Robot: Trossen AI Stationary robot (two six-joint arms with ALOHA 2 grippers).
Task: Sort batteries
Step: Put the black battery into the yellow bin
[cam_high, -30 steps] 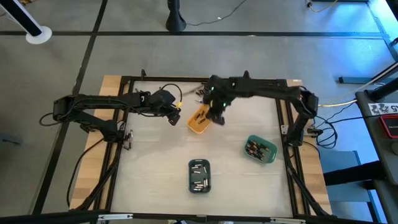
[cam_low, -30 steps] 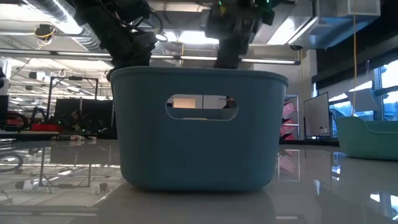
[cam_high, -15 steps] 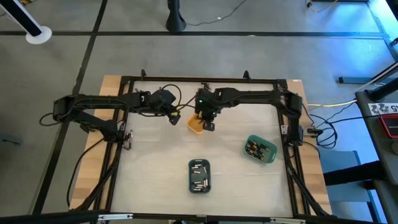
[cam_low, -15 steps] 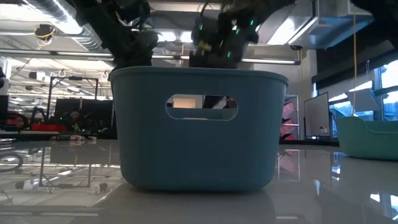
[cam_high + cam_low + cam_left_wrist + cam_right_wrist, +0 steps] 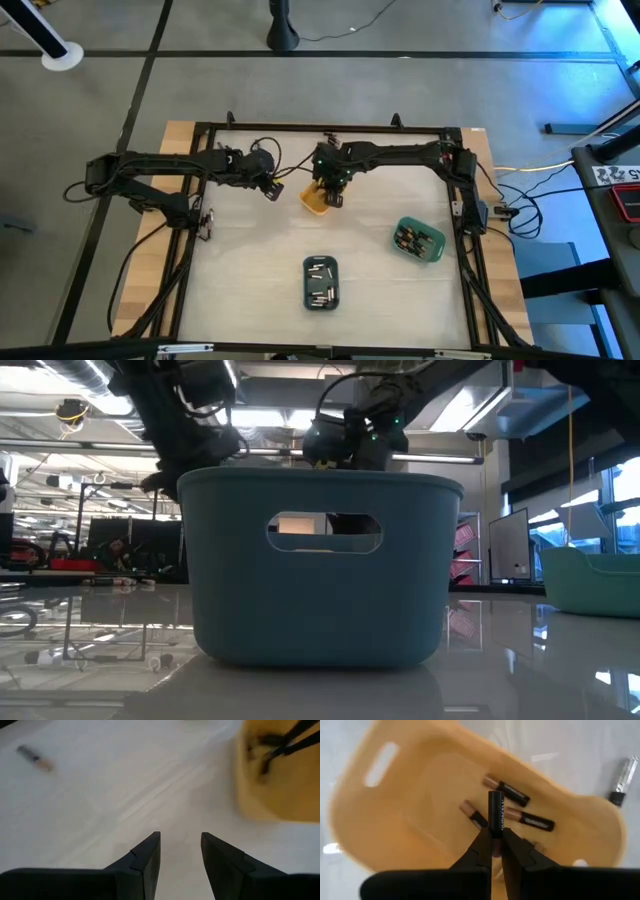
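The orange tray (image 5: 316, 201) stands at the table's middle, toward its far edge, with at least four batteries (image 5: 532, 821) lying on its floor. My right gripper (image 5: 333, 194) hangs over it, shut on one more dark battery (image 5: 495, 810). Just left of the tray, my left gripper (image 5: 269, 188) is open above bare table, nothing between its fingers (image 5: 181, 845). One loose battery (image 5: 32, 757) lies on the table near it, and another (image 5: 622, 777) lies outside the tray. My right gripper (image 5: 496, 832) pinches the battery's copper-coloured end (image 5: 495, 845) between its two fingertips. The fingers come from above, slanting down into the tray. The battery sticks out past the fingertips, roughly in line with them, over the tray's inside.
A slate-blue tray (image 5: 320, 283) with several batteries stands near the table's front edge and fills the low view (image 5: 320, 570). A green tray (image 5: 420, 240) with batteries stands at the right. A dark frame (image 5: 300, 128) borders the table.
My right gripper has come down and toward the table's left, over the orange tray, staying shut on its battery. My left gripper has tipped further downward and moved a little toward the table's left, away from the orange tray.
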